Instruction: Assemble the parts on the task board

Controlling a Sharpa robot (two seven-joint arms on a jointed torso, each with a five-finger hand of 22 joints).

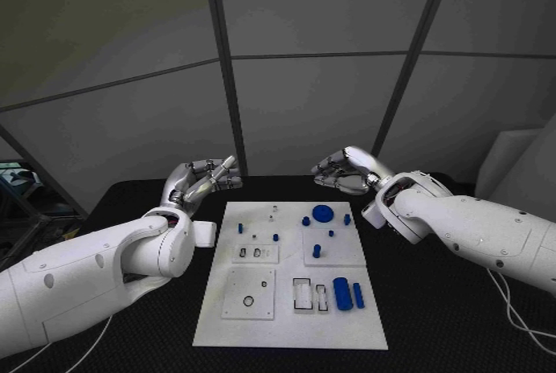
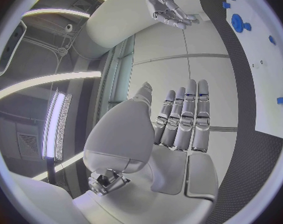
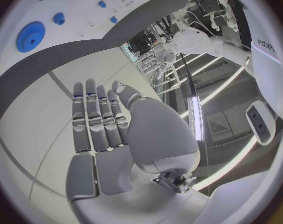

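The white task board (image 1: 290, 329) lies flat in the middle of the black table. On it are a large blue disc (image 1: 322, 211), several small blue pegs such as one (image 1: 241, 227) near its left side, and a thick blue cylinder (image 1: 343, 293) beside a thinner blue pin (image 1: 358, 295). My left hand (image 1: 206, 178) hangs in the air past the board's far left corner. My right hand (image 1: 344, 170) hangs past its far right corner. Both hold nothing; the wrist views show the left hand's fingers (image 2: 181, 122) and the right hand's fingers (image 3: 98, 119) stretched out straight. The board (image 2: 265, 59) and the disc (image 3: 31, 36) lie below them.
Bare black table (image 1: 435, 309) runs along both sides of the board. Grey wall panels stand close behind the table's far edge. A white object (image 1: 516, 160) sits at the far right. Two raised white plates (image 1: 251, 294) with recesses sit on the board's left half.
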